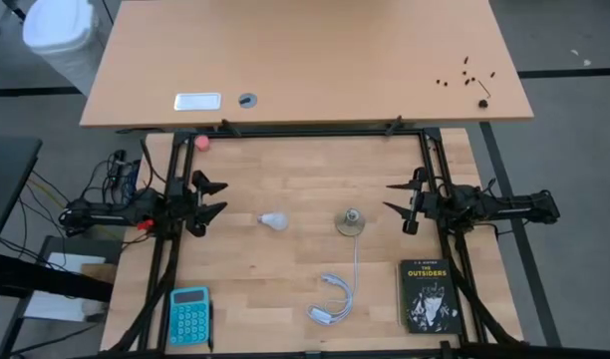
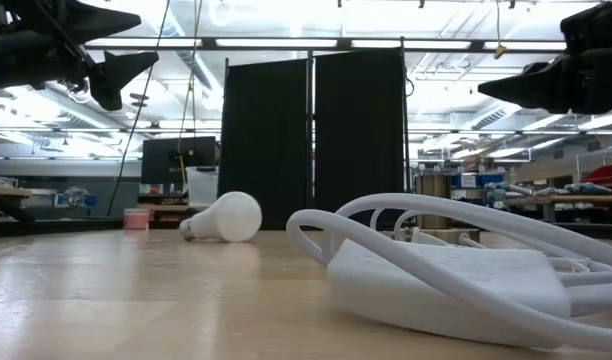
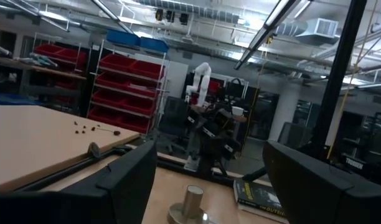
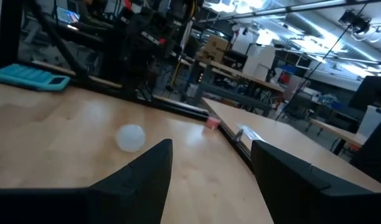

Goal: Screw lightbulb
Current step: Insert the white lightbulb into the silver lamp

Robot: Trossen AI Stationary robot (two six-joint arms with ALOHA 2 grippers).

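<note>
The white lightbulb [image 1: 273, 220] lies on its side on the wooden table, left of centre; it also shows in the low view [image 2: 224, 217] and the right wrist view [image 4: 130, 137]. The round metal socket [image 1: 351, 221] stands at the table's middle on its flat base, its white cord [image 1: 353, 267] running to the coiled plug end [image 1: 330, 307] near the front; the socket also shows in the left wrist view [image 3: 192, 204]. My left gripper [image 1: 219, 197] is open, left of the bulb, above the table. My right gripper [image 1: 395, 197] is open, right of the socket.
A black book [image 1: 428, 295] lies at the front right, a turquoise calculator [image 1: 189, 315] at the front left. A small pink thing [image 1: 201, 142] sits at the far left by the frame. A second tabletop [image 1: 305, 60] stands behind.
</note>
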